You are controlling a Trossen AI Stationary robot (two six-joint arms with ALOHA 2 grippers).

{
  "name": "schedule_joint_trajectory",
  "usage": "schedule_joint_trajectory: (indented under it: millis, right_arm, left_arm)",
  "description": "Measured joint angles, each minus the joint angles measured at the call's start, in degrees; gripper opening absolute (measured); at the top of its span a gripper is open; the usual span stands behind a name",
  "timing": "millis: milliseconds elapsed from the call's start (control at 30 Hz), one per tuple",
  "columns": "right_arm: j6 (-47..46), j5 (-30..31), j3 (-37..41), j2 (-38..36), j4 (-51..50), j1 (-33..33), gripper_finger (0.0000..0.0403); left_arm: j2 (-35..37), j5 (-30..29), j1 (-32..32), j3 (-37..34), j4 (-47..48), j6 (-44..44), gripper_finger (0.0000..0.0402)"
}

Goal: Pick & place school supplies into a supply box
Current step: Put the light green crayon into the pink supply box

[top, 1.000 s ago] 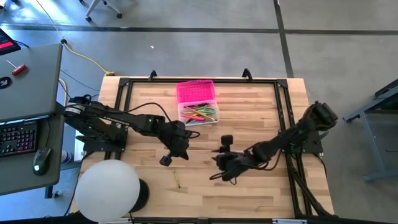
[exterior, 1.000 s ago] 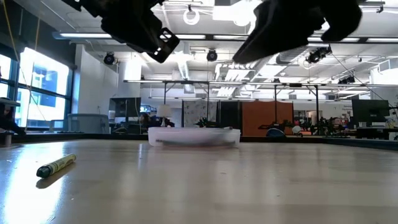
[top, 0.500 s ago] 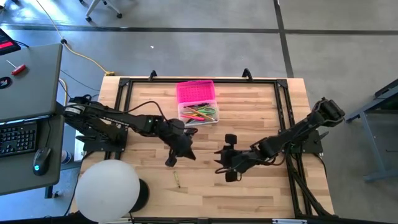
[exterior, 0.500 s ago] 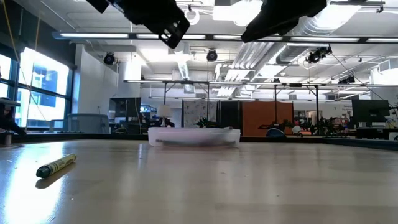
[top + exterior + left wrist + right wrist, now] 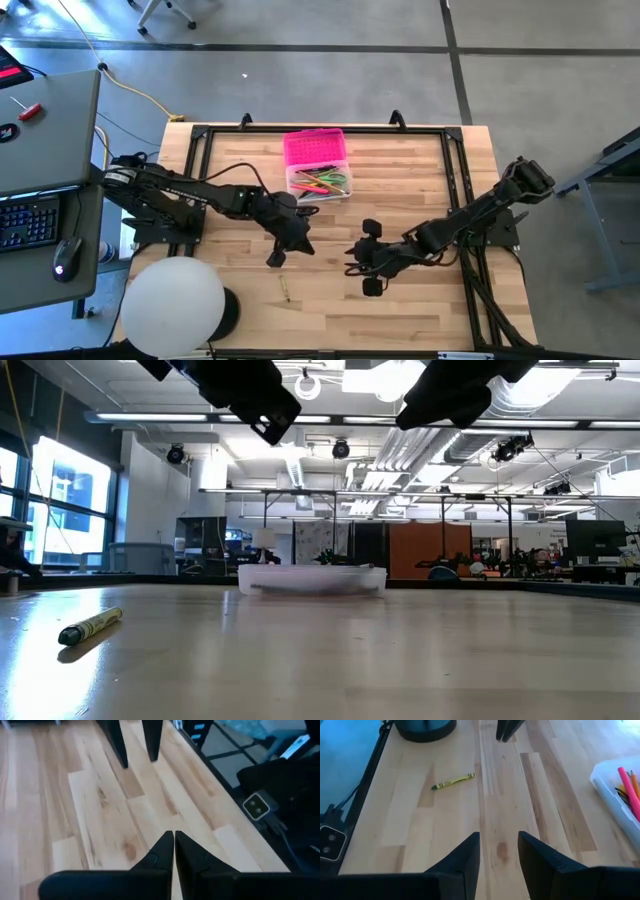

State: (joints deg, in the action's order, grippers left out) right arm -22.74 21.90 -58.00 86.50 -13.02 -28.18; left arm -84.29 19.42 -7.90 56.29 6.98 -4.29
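The supply box (image 5: 317, 166) stands at the table's far middle, its pink lid (image 5: 314, 147) open. Several coloured pens lie in its clear base (image 5: 321, 184), which the right wrist view also catches (image 5: 619, 786). One yellow-green crayon-like pen (image 5: 285, 290) lies flat on the wood near the table's near edge; it also shows in the low view (image 5: 90, 626) and the right wrist view (image 5: 452, 781). My left gripper (image 5: 173, 836) is shut and empty, hovering above the table (image 5: 274, 258) just beyond the pen. My right gripper (image 5: 498, 837) is open and empty, hovering right of it (image 5: 358, 263). Green-handled scissors lie in the box.
A white round lamp (image 5: 172, 305) with a dark base (image 5: 425, 727) stands at the table's near left corner. A black frame (image 5: 200, 135) runs along the table's far and side edges. Bare wood lies between the box and the near edge.
Both grippers have risen above the table. My left gripper has shifted a little toward the table's right. My right gripper has moved a little toward the near edge and turned. The pen and the box have stayed put.
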Motion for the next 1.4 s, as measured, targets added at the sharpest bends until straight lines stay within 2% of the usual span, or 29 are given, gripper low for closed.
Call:
schedule_joint_trajectory:
  millis: [167,300,433,533,633,867,1200,1400]
  right_arm:
    - [-0.6,0.0,0.0,0.0,0.4,0.0,0.0113]
    - [-0.5,0.0,0.0,0.0,0.4,0.0,0.0113]
    - [-0.4,0.0,0.0,0.0,0.5,0.0,0.0113]
    - [-0.4,0.0,0.0,0.0,0.5,0.0,0.0113]
    - [0.5,0.2,0.0,0.0,0.5,0.1,0.0113]
    - [0.7,2.7,0.0,0.0,0.4,0.1,0.0113]
    - [0.5,4.7,0.0,0.0,1.1,0.2,0.0113]
    - [0.3,4.8,0.0,0.0,1.8,0.3,0.0113]
  left_arm:
    - [-0.1,1.4,0.0,0.0,1.8,-0.1,0.0059]
    - [-1.3,2.6,0.0,0.0,2.8,-1.7,0.0106]
    - [-3.0,10.5,-0.1,-0.4,2.7,-6.0,0.0153]
    - [-4.3,16.2,-1.4,-1.5,1.9,-11.2,0.0166]
    - [-4.9,18.3,-3.1,-3.8,3.1,-15.3,0.0165]
    - [-7.7,18.6,-6.1,-8.2,-6.1,-17.8,0.0143]
    - [-12.0,16.0,-6.0,-13.7,-15.9,-18.6,0.0132]
    - [-16.4,16.0,-6.0,-14.7,-16.3,-20.1,0.0125]
